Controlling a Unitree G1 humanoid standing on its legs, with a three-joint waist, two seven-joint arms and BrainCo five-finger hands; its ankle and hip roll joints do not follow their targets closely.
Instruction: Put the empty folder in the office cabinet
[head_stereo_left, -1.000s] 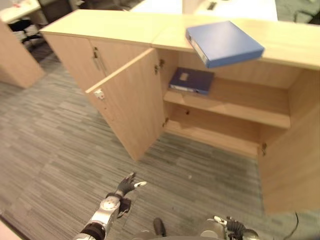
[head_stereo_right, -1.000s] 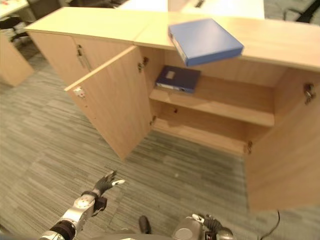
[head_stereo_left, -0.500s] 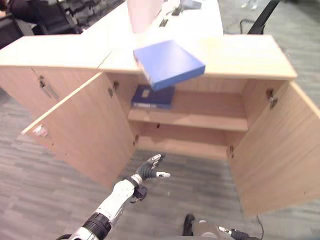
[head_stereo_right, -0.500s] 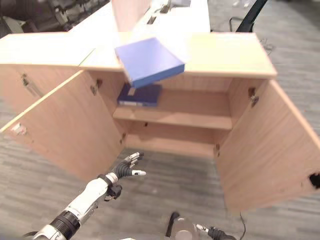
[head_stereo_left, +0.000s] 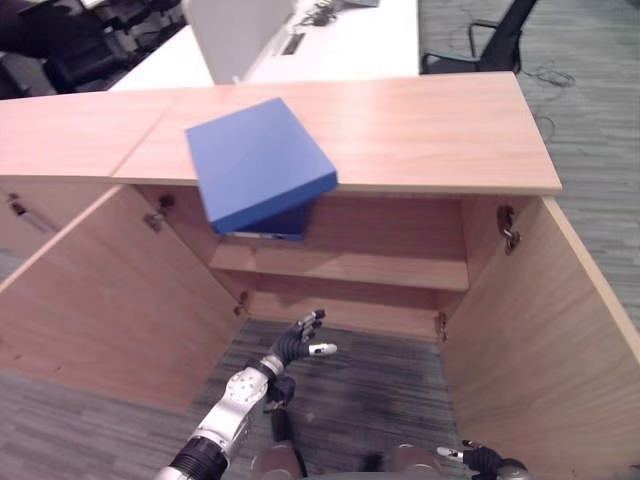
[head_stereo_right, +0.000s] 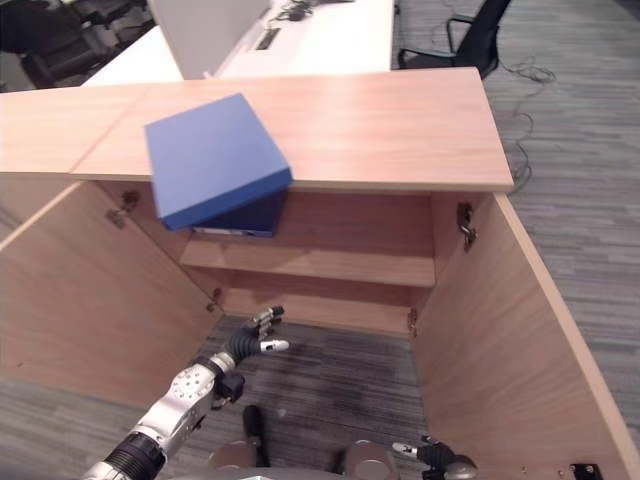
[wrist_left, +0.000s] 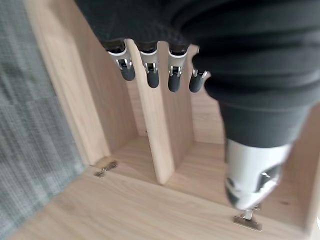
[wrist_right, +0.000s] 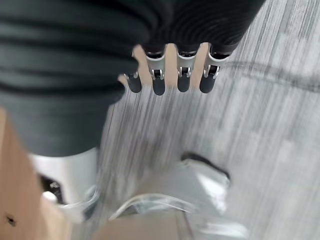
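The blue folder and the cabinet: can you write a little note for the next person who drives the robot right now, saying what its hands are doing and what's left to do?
Left hand: open, holding nothing, raised low in front of the open cabinet.
Right hand: open, empty, down by the robot's leg.
Blue folder: lying on the cabinet top, one corner sticking out past the front edge.
Darker folder: already on the upper shelf inside, just under the blue one.
Done: both doors are open.
Left: pick the blue folder off the top and put it on a shelf inside.
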